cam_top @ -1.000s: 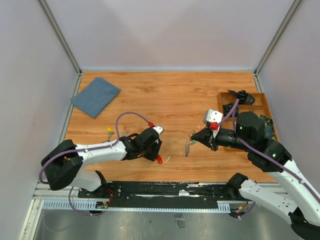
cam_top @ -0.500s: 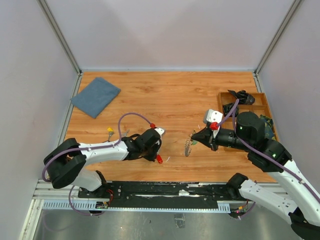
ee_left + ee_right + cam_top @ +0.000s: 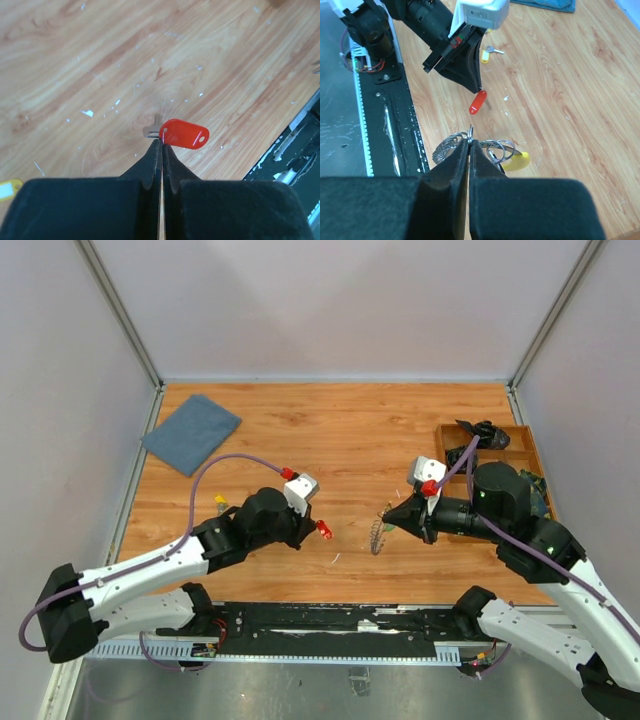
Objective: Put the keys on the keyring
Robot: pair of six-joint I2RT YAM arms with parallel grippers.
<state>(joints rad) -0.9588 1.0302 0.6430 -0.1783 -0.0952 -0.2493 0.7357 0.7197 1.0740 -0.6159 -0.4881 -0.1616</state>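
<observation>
Closest to you, the black rail (image 3: 330,618) is carrying both arm bases, and the left arm is now stretching out across the table (image 3: 340,430) with its gripper raised, where a second ago it was reaching out with its gripper low.

Just beyond the rail, your left gripper (image 3: 312,531) (image 3: 161,144) is clenching the red key (image 3: 324,530) (image 3: 184,134) by the edge of its tag. The metal blade is poking out to the left of the fingertips. A second ago that key was lying on the wood nearer the rail with the jaws still apart over it. Now it is held up above the table and closer to the keyring (image 3: 376,534) (image 3: 449,145), though the two are still apart.

Your right gripper (image 3: 390,516) (image 3: 470,142) is staying where it was, pinching the wire of the keyring tight. The coil of silver wire loops is dangling below the tips and a yellow tag (image 3: 516,161) is hanging beside them.

Behind the left arm, the yellow-tagged key (image 3: 219,502) (image 3: 485,54) is lying flat on the wood, unmoved.

Further back on the right, the wooden tray (image 3: 522,448) is holding black cable bundles (image 3: 485,430). At the far left, the blue cloth (image 3: 191,432) is lying where it lay before.
</observation>
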